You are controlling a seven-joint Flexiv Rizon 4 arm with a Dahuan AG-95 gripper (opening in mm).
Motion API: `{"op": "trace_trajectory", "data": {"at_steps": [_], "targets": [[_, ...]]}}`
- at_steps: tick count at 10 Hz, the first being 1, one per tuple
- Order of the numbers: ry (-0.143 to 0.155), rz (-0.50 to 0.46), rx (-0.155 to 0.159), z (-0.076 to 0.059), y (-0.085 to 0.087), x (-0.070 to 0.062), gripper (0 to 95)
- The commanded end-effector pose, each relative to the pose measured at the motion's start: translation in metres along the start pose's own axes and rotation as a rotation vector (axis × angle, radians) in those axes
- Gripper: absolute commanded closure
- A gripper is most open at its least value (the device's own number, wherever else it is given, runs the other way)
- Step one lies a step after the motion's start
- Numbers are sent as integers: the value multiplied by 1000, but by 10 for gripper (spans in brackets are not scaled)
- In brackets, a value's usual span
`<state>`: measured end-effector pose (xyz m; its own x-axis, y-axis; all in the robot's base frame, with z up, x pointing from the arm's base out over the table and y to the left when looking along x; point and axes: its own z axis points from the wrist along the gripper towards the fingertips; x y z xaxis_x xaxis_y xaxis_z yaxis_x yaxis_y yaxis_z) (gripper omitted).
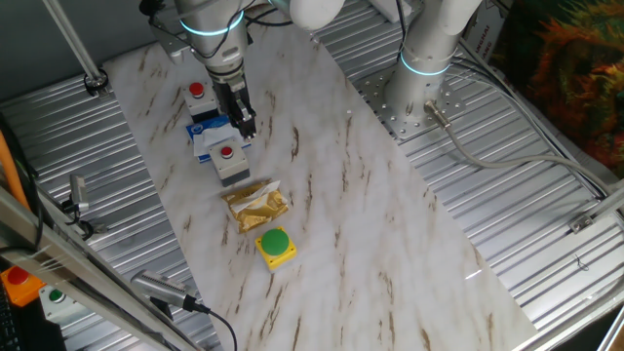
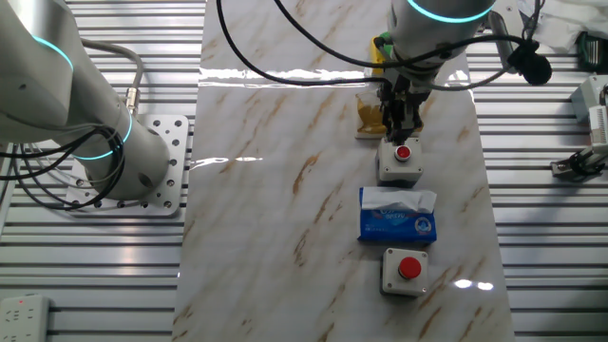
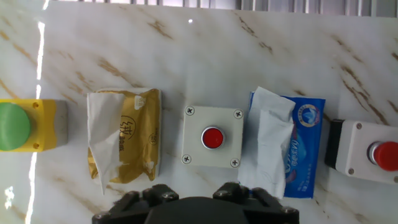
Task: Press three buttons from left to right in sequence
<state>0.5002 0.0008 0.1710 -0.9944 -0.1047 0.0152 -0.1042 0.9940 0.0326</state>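
Three button boxes lie in a row on the marble board. One grey-white box with a red cap is at the far end. A second grey-white box with a red cap is in the middle. A yellow box with a green dome is nearest. My gripper hangs high above the board near the middle box, its fingers pointing down. In the hand view only the gripper's dark body shows. No view shows a gap or contact at the fingertips.
A blue tissue pack lies between the two red-capped boxes. A crinkled gold packet lies between the middle box and the yellow box. A second arm's base stands beside the board. An orange box sits off the board.
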Motion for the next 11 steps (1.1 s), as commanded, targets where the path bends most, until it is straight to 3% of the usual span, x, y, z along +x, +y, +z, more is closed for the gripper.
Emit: {"op": "trace_trajectory", "data": {"at_steps": [1, 11], "targets": [[8, -4, 45, -1, 0, 1, 950], [10, -3, 43, -2, -2, 1, 950]]}}
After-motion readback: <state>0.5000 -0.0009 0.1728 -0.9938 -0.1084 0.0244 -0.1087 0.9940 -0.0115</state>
